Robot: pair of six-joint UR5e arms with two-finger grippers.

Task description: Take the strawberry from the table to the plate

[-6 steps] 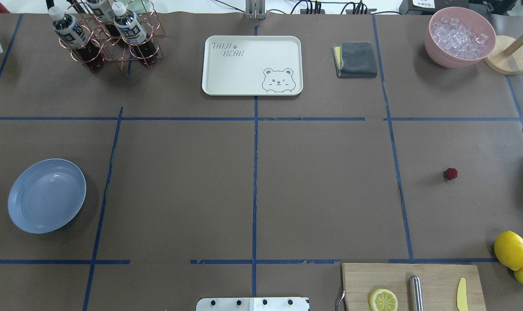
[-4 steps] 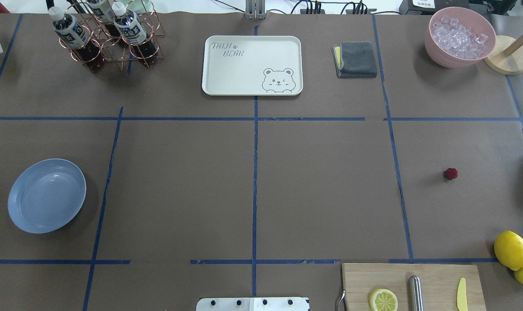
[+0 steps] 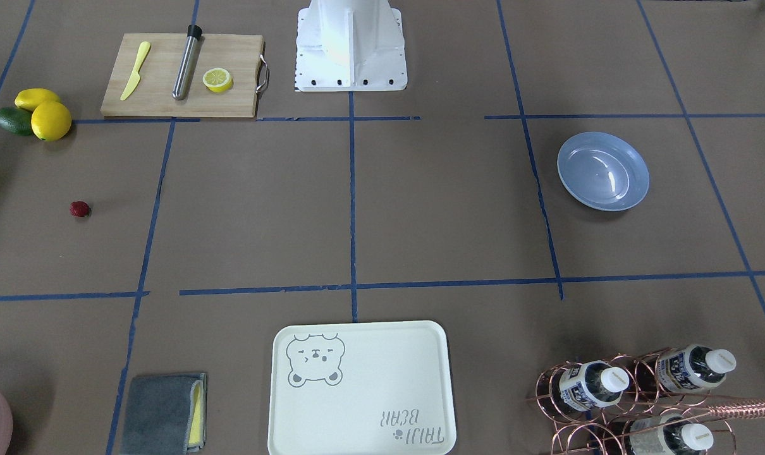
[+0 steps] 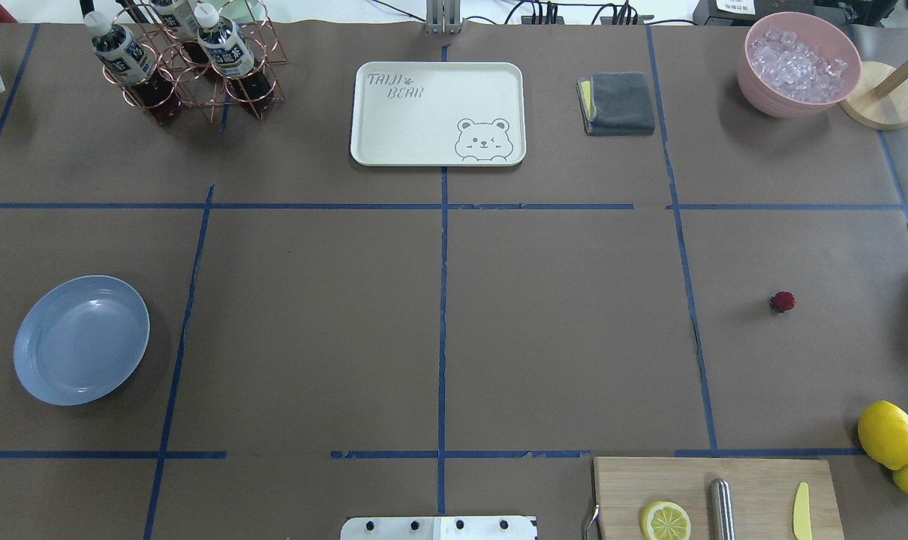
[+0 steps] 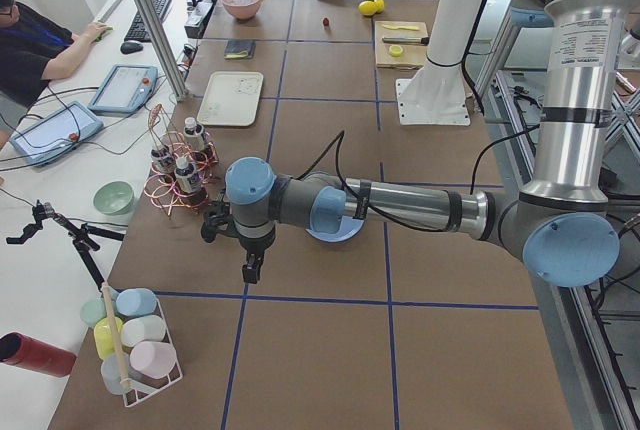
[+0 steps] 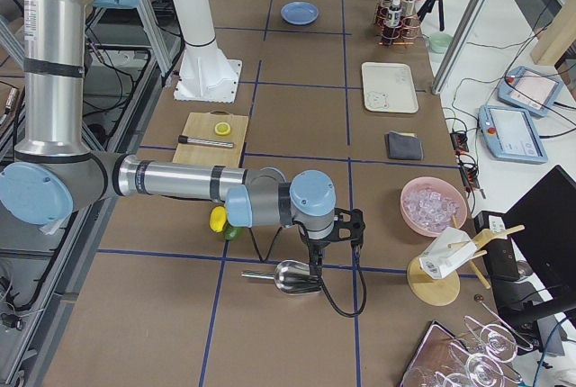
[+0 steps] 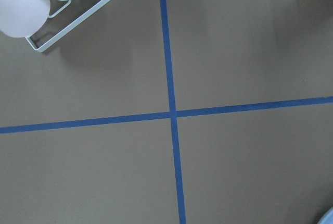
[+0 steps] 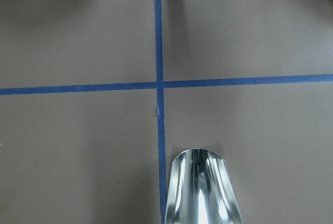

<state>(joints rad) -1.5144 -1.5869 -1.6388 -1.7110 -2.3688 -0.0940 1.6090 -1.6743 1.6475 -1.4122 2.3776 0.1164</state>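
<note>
The strawberry (image 4: 783,301) is a tiny dark red berry lying alone on the brown table (image 4: 559,315) at the right; it also shows as the strawberry (image 3: 79,209). The light blue plate (image 4: 81,340) sits far left with nothing on it. Neither gripper shows in the overhead or front views. The left gripper (image 5: 250,272) hangs beyond the plate at the table's left end. The right gripper (image 6: 315,263) hangs at the right end over a metal scoop (image 8: 203,187). I cannot tell whether either is open or shut.
A cream bear tray (image 4: 437,112), grey cloth (image 4: 617,103), pink ice bowl (image 4: 798,64) and bottle rack (image 4: 187,60) line the far edge. A cutting board (image 4: 717,495) and lemons (image 4: 886,433) sit near right. A cup rack (image 5: 135,335) stands by the left gripper. A person (image 5: 35,45) sits beside the table.
</note>
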